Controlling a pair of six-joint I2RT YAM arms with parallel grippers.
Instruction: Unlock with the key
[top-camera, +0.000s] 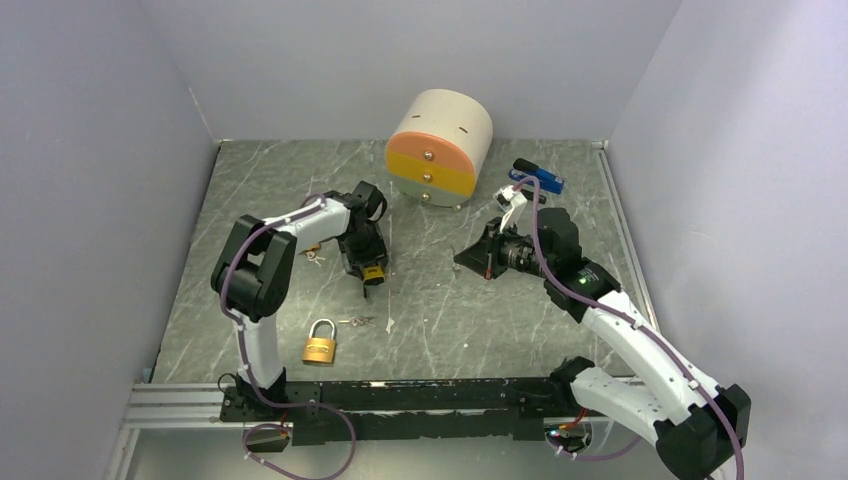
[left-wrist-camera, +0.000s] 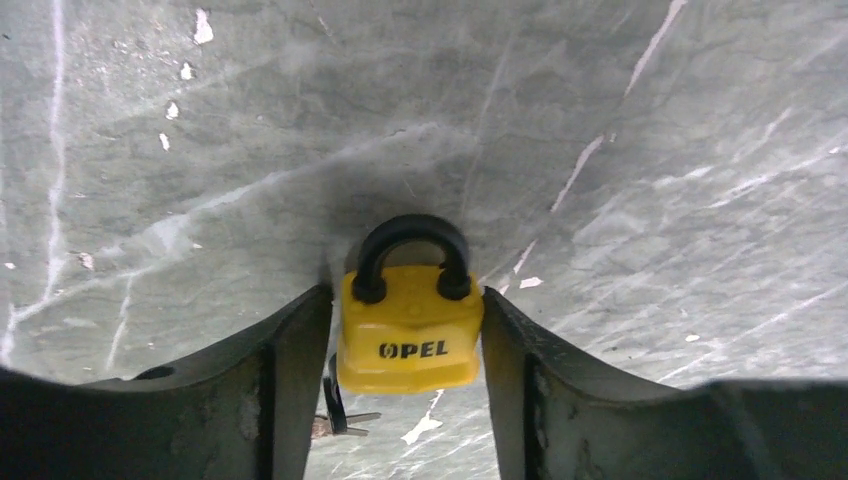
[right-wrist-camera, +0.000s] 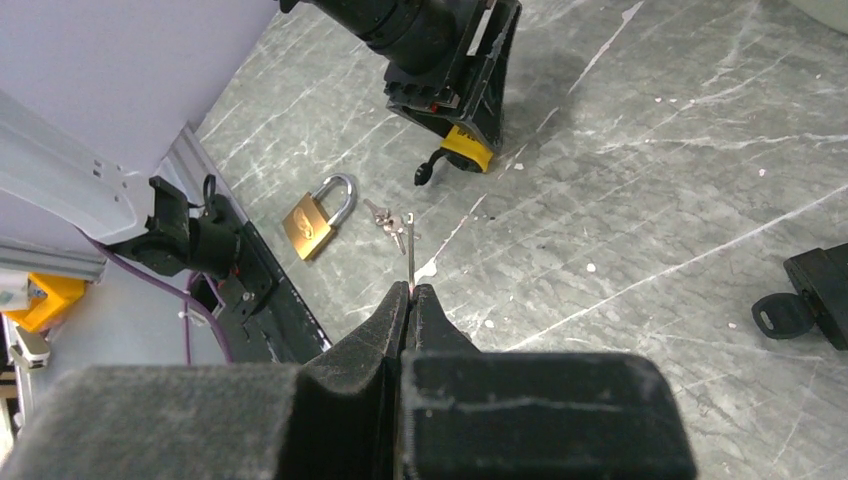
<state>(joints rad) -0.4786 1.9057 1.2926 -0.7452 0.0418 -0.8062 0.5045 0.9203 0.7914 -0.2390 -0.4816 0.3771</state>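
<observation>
A yellow padlock (left-wrist-camera: 410, 340) with a black shackle sits between the fingers of my left gripper (left-wrist-camera: 405, 300), and both fingers are closing on its sides. From above, that gripper (top-camera: 372, 278) points down at the table left of centre. In the right wrist view the same padlock (right-wrist-camera: 468, 150) shows at the left arm's fingertips. My right gripper (right-wrist-camera: 410, 288) is shut on a thin key (right-wrist-camera: 410, 250), whose blade sticks out past the fingertips. From above, the right gripper (top-camera: 487, 262) hangs right of centre, well apart from the padlock.
A brass padlock (top-camera: 320, 345) lies near the front, with loose keys (top-camera: 358, 321) beside it. More keys (top-camera: 315, 256) lie left of the left gripper. A black lock with a key (right-wrist-camera: 810, 300) lies by the right arm. A round drawer unit (top-camera: 440, 145) and a blue object (top-camera: 540, 180) stand at the back.
</observation>
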